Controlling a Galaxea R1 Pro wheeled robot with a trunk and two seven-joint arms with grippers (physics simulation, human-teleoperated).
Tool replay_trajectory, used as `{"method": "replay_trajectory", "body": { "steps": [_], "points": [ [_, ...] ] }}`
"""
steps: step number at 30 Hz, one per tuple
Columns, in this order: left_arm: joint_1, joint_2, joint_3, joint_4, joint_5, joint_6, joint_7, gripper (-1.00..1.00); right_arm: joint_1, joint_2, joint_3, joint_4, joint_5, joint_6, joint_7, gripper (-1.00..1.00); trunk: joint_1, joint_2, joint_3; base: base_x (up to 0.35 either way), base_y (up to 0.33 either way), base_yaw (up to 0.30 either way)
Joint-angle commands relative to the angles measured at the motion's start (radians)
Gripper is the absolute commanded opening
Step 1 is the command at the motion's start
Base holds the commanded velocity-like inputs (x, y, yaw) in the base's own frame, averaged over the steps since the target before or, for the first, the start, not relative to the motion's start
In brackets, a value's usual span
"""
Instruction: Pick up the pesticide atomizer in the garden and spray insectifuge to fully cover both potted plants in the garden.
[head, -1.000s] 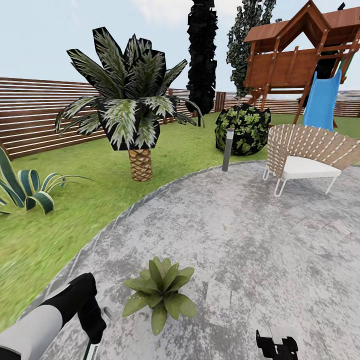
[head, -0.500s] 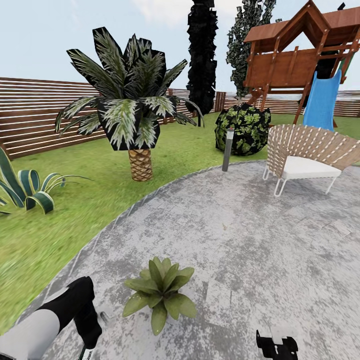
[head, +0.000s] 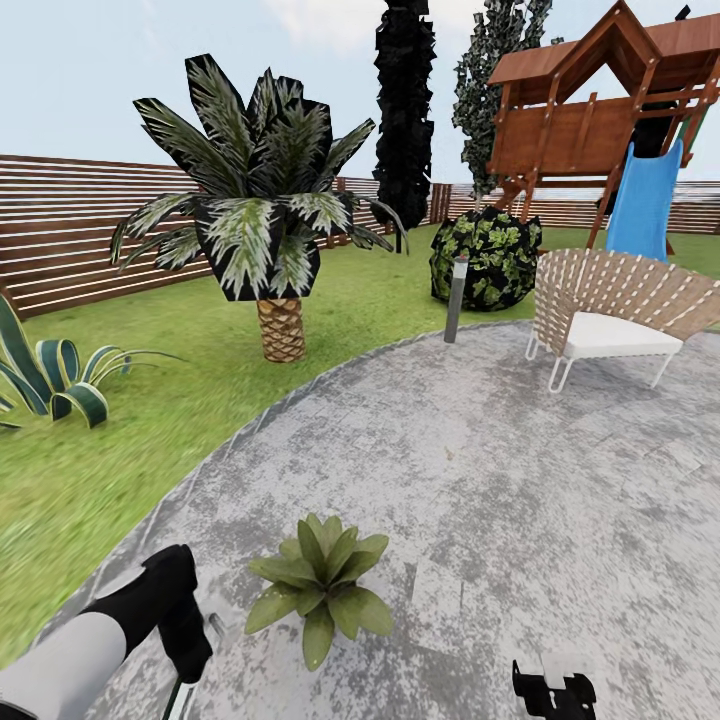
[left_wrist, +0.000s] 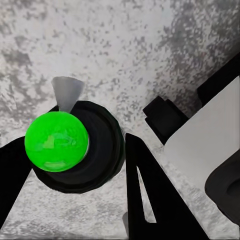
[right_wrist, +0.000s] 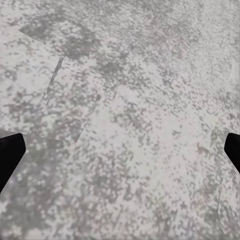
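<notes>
One potted plant (head: 320, 585), a low rosette of pointed green leaves, sits on the round grey paving near the bottom of the head view. My left gripper (head: 190, 665) hangs just left of it, low over the paving. In the left wrist view that gripper (left_wrist: 75, 160) is shut on the pesticide atomizer (left_wrist: 57, 142), seen end-on as a bright green cap in a black ring, with a grey nozzle pointing at the paving. My right gripper (head: 552, 690) is at the bottom edge, right of the plant; its wrist view has the gripper (right_wrist: 120, 152) open over bare paving.
The mottled paving (head: 480, 480) curves into lawn (head: 90, 470) on the left. A palm (head: 265, 220), a striped curling-leaf plant (head: 45, 375), a lamp post (head: 455, 300), a round shrub (head: 487, 258), a woven chair (head: 610, 310) and a playhouse with a blue slide (head: 640, 205) stand farther off.
My left arm dipped toward the bottom left half a second ago and has come back up and slightly right. The plant and my right gripper have not moved.
</notes>
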Motion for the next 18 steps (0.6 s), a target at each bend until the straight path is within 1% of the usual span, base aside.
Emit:
{"method": "replay_trajectory", "body": {
  "steps": [1, 3, 5, 9, 12, 15, 18],
  "points": [
    [0.000, 0.002, -0.023, -0.002, -0.004, 0.008, -0.005, -1.00, 0.000, 0.000, -0.008, 0.001, 0.011, -0.003, -0.003, 1.00, 0.000, 0.000, -0.001, 0.000, 0.000, 0.000],
    [0.001, 0.003, -0.059, 0.000, -0.004, 0.009, -0.004, -1.00, 0.000, 0.000, -0.008, 0.002, 0.011, -0.003, -0.003, 1.00, 0.000, 0.000, -0.001, -0.003, 0.000, 0.000],
    [0.000, 0.003, -0.072, 0.002, -0.003, 0.009, -0.003, -1.00, 0.000, 0.000, -0.008, 0.001, 0.011, -0.003, -0.003, 1.00, 0.000, 0.000, -0.001, -0.080, 0.000, 0.000],
    [0.000, 0.006, -0.075, 0.010, -0.003, 0.011, -0.002, -1.00, 0.000, 0.000, -0.008, 0.001, 0.011, -0.003, -0.003, 1.00, 0.000, 0.000, -0.001, -0.149, 0.000, 0.000],
    [0.000, 0.022, -0.068, 0.013, -0.002, 0.010, -0.002, -1.00, -0.001, 0.000, -0.008, 0.001, 0.011, -0.003, -0.003, 1.00, 0.000, 0.000, -0.001, -0.027, 0.000, -0.017],
    [0.001, 0.038, -0.065, 0.015, 0.002, 0.010, -0.003, -1.00, -0.001, 0.000, -0.008, 0.001, 0.011, -0.003, -0.003, 1.00, 0.000, 0.000, -0.001, -0.004, 0.000, -0.199],
    [0.001, 0.040, -0.063, 0.014, 0.005, 0.013, -0.003, -1.00, -0.001, 0.000, -0.008, 0.001, 0.011, -0.003, -0.003, 1.00, 0.000, 0.000, -0.003, 0.000, 0.000, -0.135]
  ]
}}
